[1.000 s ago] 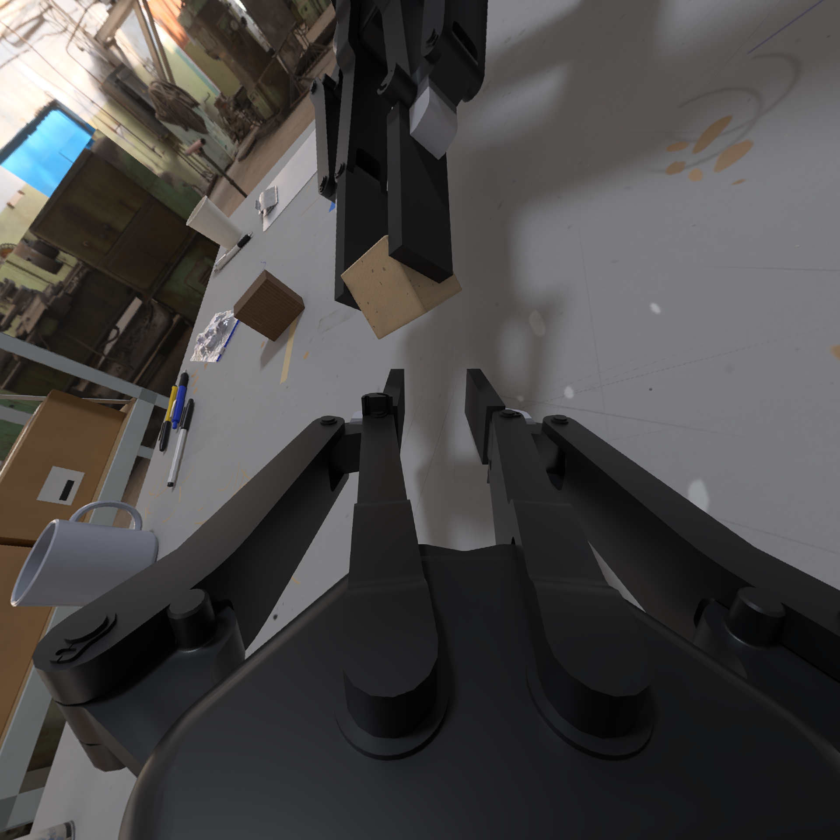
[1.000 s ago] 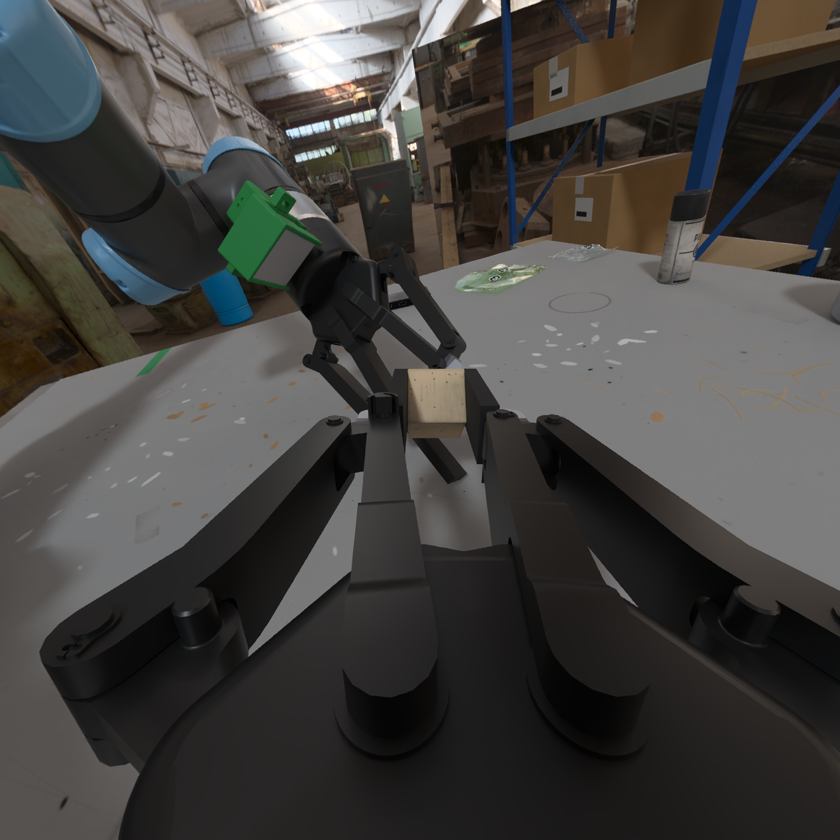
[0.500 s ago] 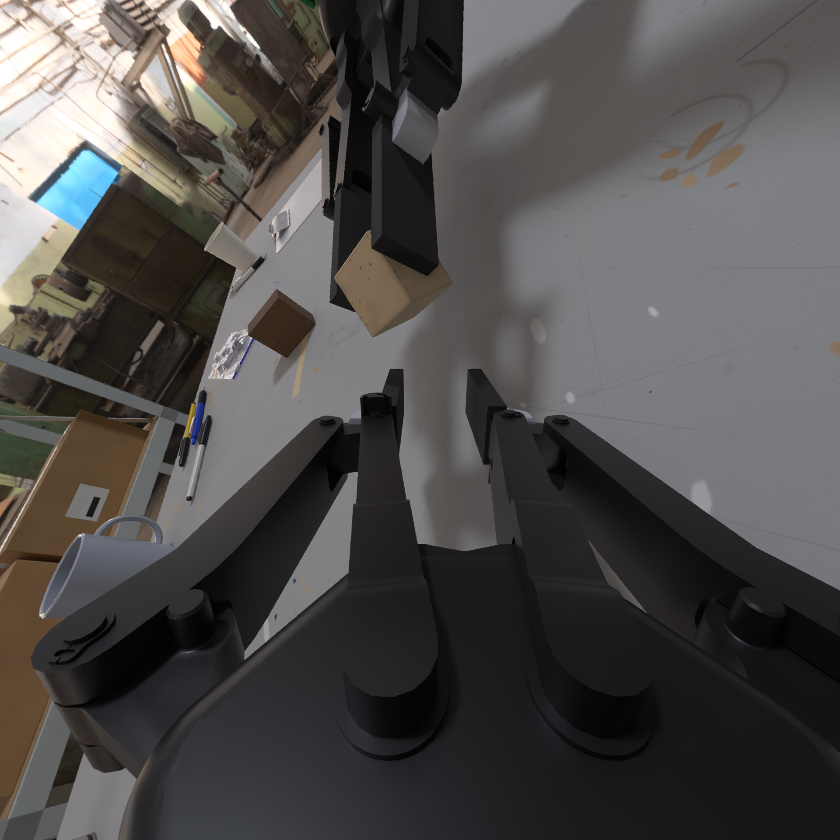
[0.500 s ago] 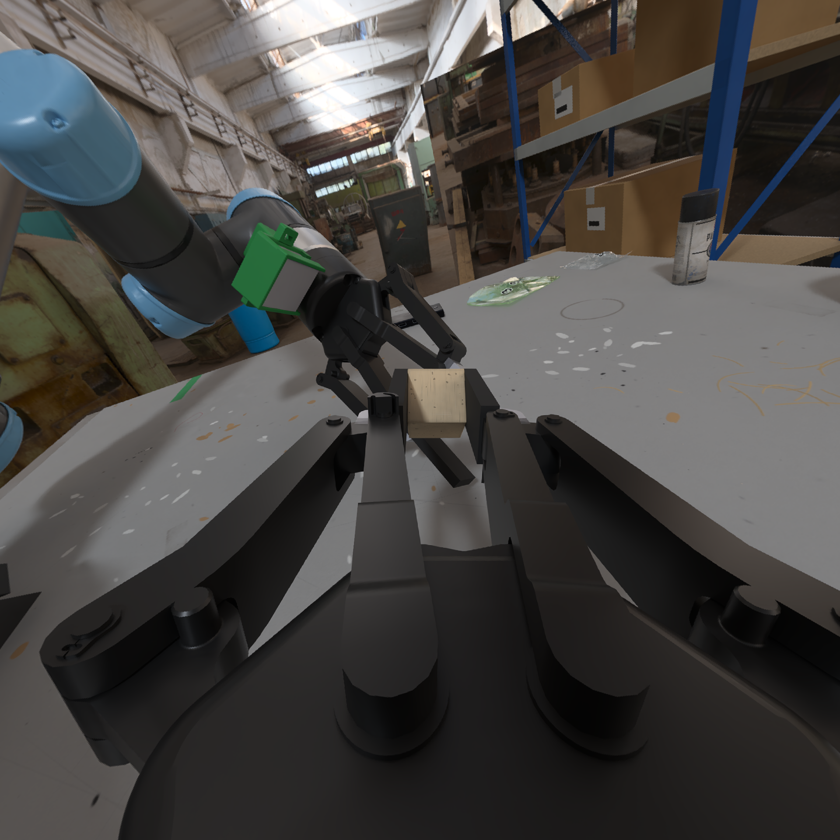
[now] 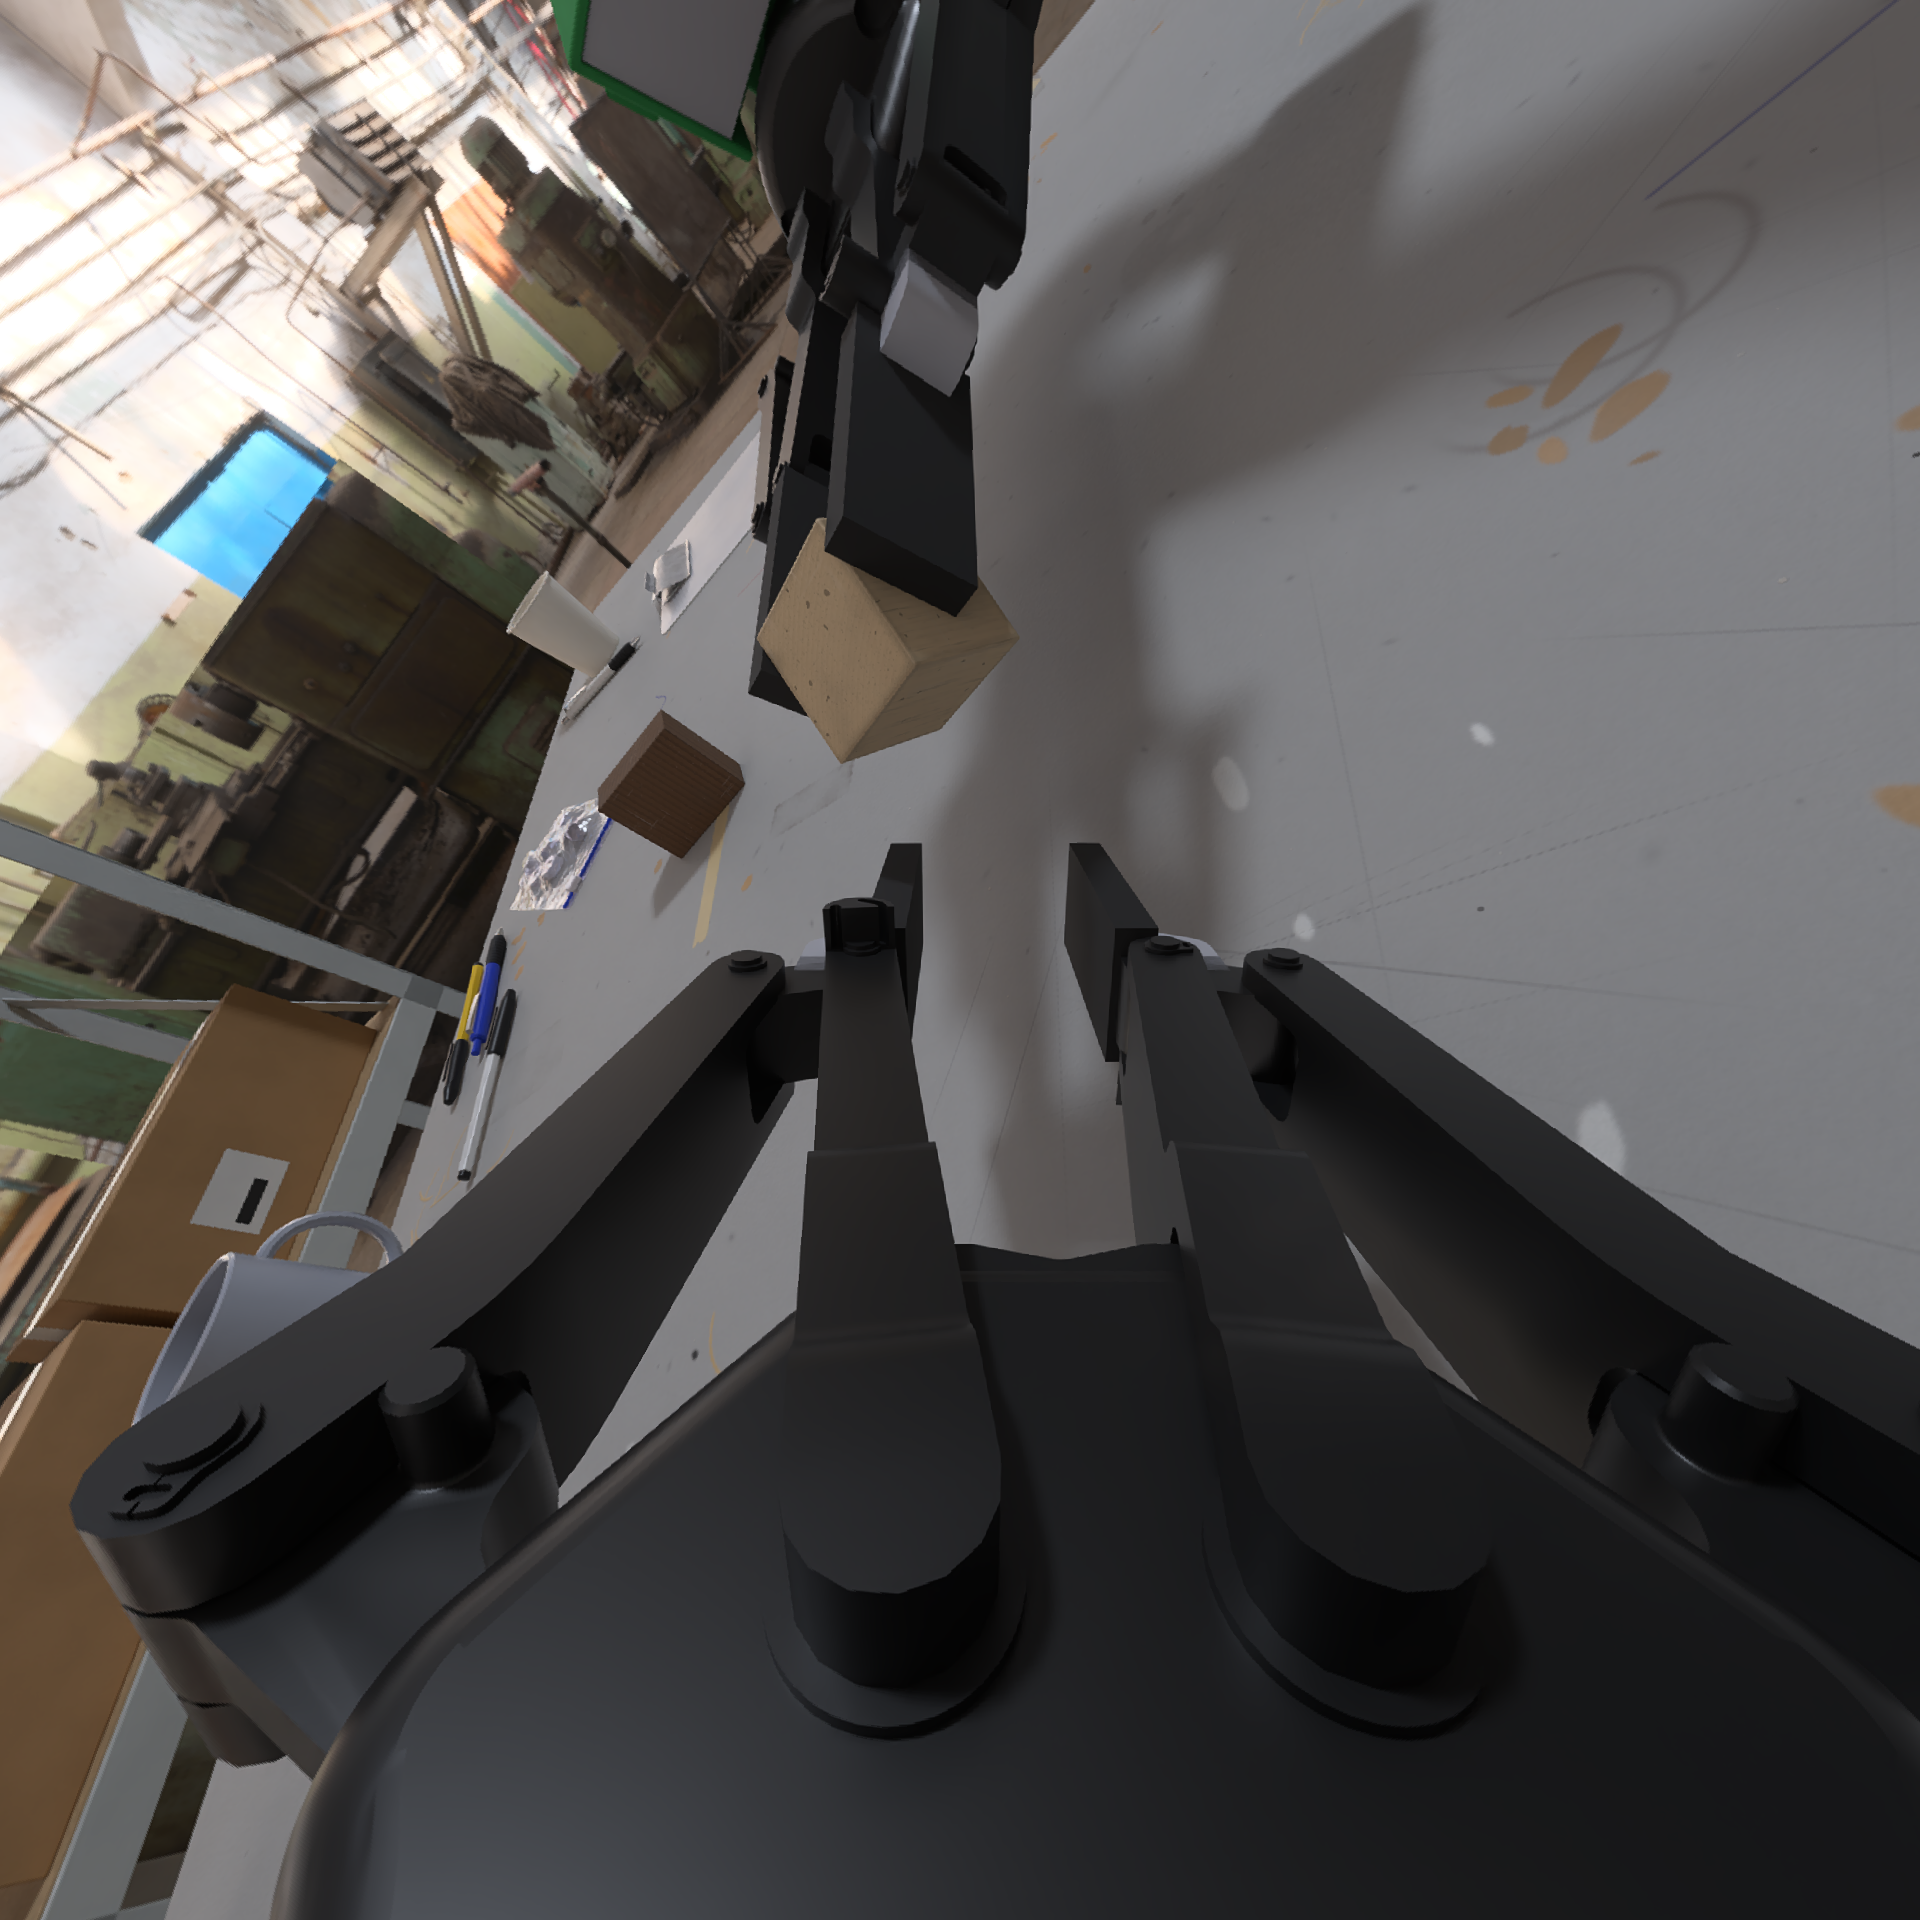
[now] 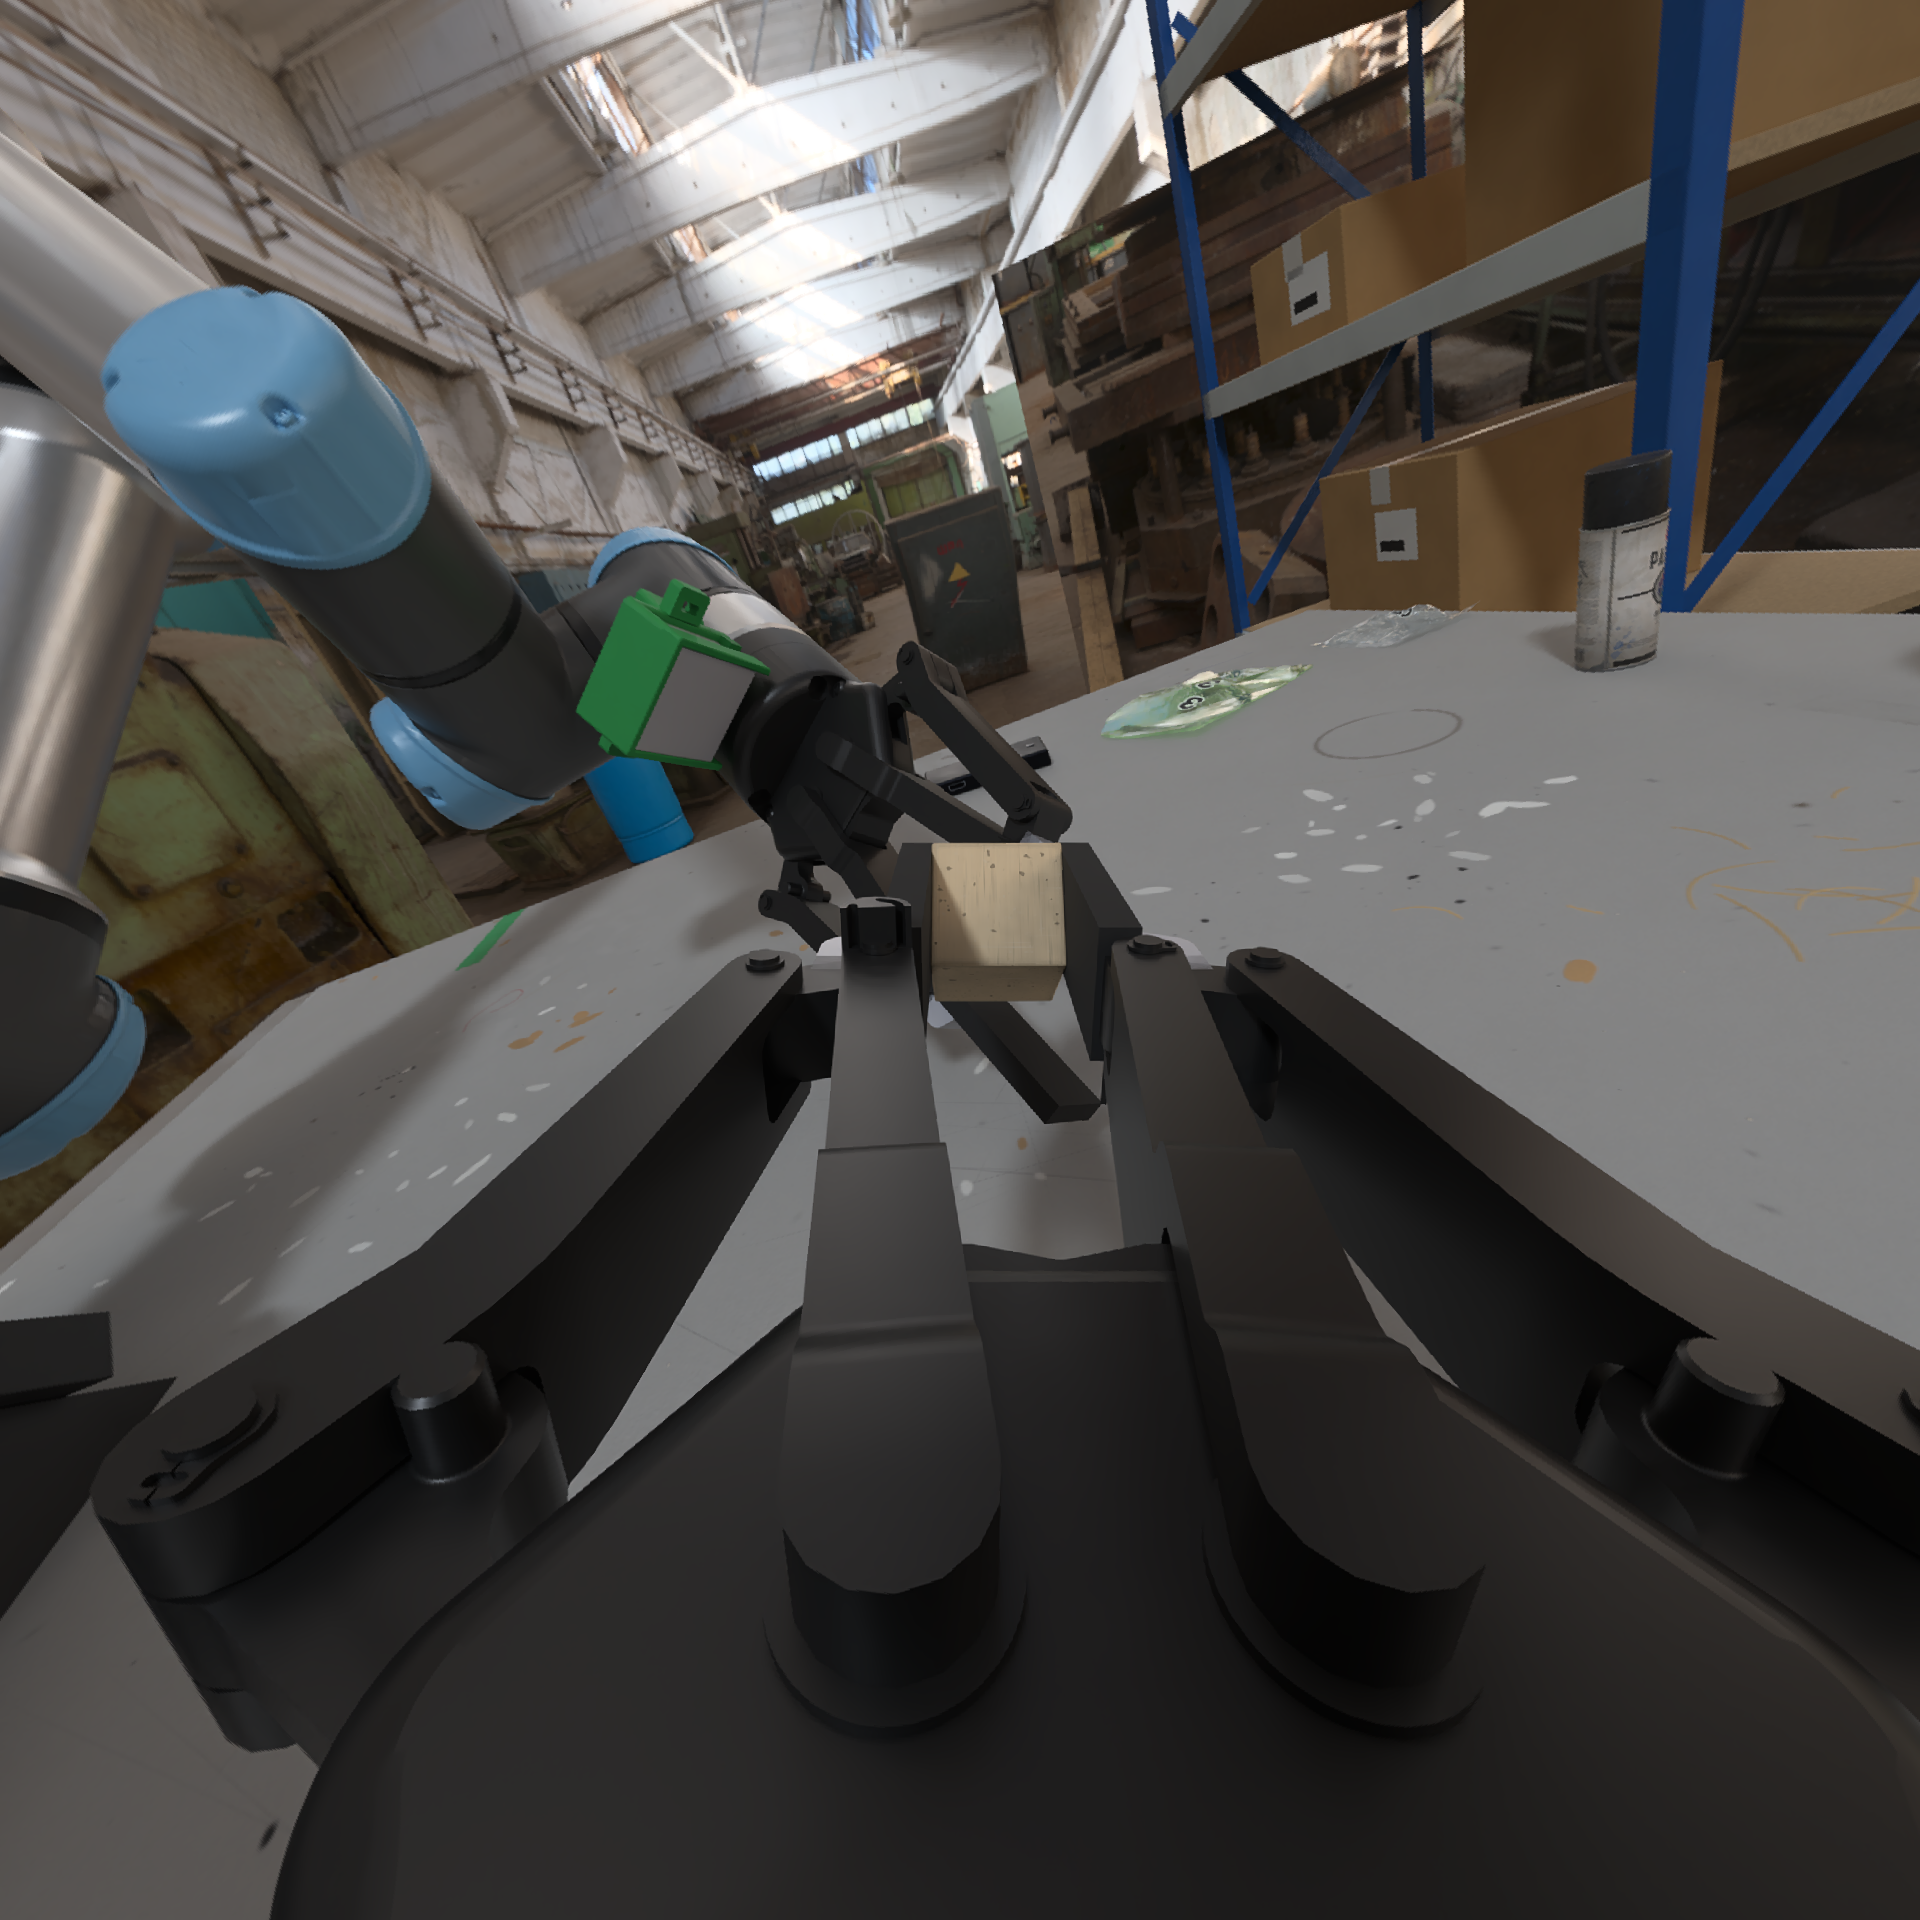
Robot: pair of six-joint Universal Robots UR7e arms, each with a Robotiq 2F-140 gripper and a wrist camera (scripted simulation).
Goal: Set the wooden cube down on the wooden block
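The light wooden cube [image 6: 997, 914] is clamped between the fingers of my right gripper [image 6: 997, 935] and held above the grey table [image 6: 1558, 987]. In the left wrist view the right gripper [image 5: 842, 623] hangs ahead with the cube [image 5: 883, 665] tilted in its fingers. The dark brown wooden block [image 5: 670, 784] sits on the table to the left of the cube, apart from it. My left gripper [image 5: 992, 914] is open and empty, a short way from the cube. The left arm [image 6: 436, 613] reaches in from the left in the right wrist view.
Along the table's left edge lie a paper cup [image 5: 561, 629], a crumpled silver pack [image 5: 561, 857], several markers [image 5: 478, 1039] and a white mug [image 5: 239, 1340]. Cardboard boxes [image 5: 208, 1143] stand beyond. A spray can [image 6: 1621, 561] and a green bag [image 6: 1205, 701] lie far off.
The two grippers have drawn a little apart, and more of each arm shows in the other's view. The right gripper still holds the cube. The left gripper stays open.
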